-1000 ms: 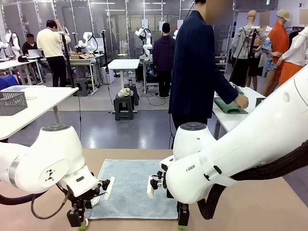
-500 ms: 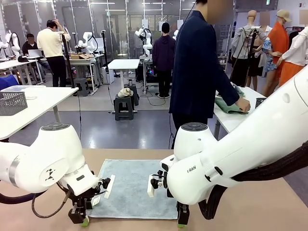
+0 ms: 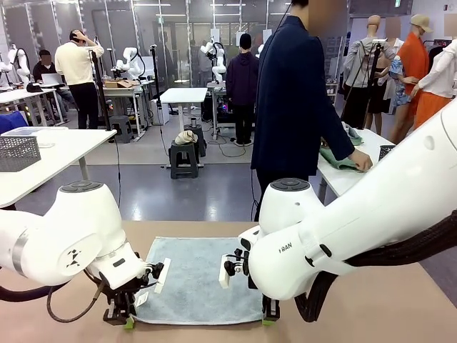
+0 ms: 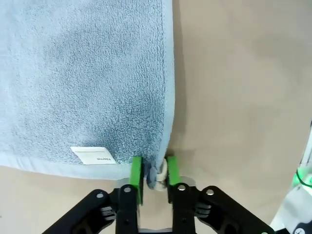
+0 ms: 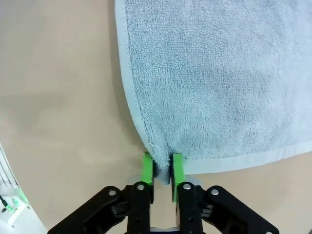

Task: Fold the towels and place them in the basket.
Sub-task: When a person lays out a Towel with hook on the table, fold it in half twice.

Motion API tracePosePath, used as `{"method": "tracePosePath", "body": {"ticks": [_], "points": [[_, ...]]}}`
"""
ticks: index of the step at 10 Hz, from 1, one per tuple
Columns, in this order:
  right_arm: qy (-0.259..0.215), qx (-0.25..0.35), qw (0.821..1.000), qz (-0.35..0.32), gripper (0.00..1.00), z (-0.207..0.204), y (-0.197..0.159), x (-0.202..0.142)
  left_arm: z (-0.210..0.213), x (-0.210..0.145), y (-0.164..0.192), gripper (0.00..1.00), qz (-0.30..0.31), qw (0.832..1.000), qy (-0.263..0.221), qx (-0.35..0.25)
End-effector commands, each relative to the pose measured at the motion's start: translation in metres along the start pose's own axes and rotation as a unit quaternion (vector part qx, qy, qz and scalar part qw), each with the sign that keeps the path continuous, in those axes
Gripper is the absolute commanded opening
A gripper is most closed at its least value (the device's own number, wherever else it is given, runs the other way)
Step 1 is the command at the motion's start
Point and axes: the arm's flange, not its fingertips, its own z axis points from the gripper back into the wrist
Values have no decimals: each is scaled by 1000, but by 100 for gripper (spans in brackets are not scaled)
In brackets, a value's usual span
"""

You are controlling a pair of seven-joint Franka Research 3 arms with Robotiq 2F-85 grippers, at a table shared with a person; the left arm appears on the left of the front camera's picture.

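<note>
Blue-grey towel (image 3: 196,275): lies spread flat at 6 o'clock on the tan table (image 3: 400,307), single layer, white tag (image 4: 92,155) sewn just inside its near hem. Pinched at both near corners: left gripper (image 4: 155,171) at the towel's 7 o'clock corner, green pads pressed together on a small bunch of hem; right gripper (image 5: 163,168) at the 5 o'clock corner, pads likewise squeezed onto a fold of terry, fingertips down at the tabletop. Rest of the cloth unlifted, edges straight. Containers next: dark perforated basket (image 3: 385,151) at 3 o'clock, just a corner peeking past the right arm on the white side table (image 3: 350,182), inside hidden. Grey mesh bin (image 3: 18,152) at 9 o'clock on another white table (image 3: 64,146), contents impossible to tell from this angle. Green towel (image 3: 335,160) lies on the side table near the basket, under the hand (image 3: 363,163) of a person (image 3: 296,107) in a dark jacket standing at 12 o'clock beyond the tan table, turned toward 3 o'clock. Tan tabletop bare apart from the towel and the two arms. Room behind: grey floor, more white tables, a black stool (image 3: 183,158) at 11 o'clock, other people standing farther back.
</note>
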Motion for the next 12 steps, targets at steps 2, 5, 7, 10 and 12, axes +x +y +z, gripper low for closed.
{"method": "tracePosePath", "body": {"ticks": [2, 5, 7, 10, 12], "points": [[14, 6, 1000, -2, 0, -11, 10, -3, -7, -1, -6, 0, -8, 1000, 17, 2], [13, 4, 1000, 2, 0, -12, 11, -3, -6, -2, -8, 0, -10, 1000, 10, 6], [1, -1, 1000, 3, 0, 0, 0, 0, 1, 0, 0, 0, -3, 1000, 1, 1], [1, -2, 1000, 3, 6, 1, 0, 1, 1, 1, 0, 7, -3, 1000, 1, 2], [1, -6, 1000, 3, 6, 6, -3, 2, 9, 5, -4, 7, 1, 1000, 0, 1]]}}
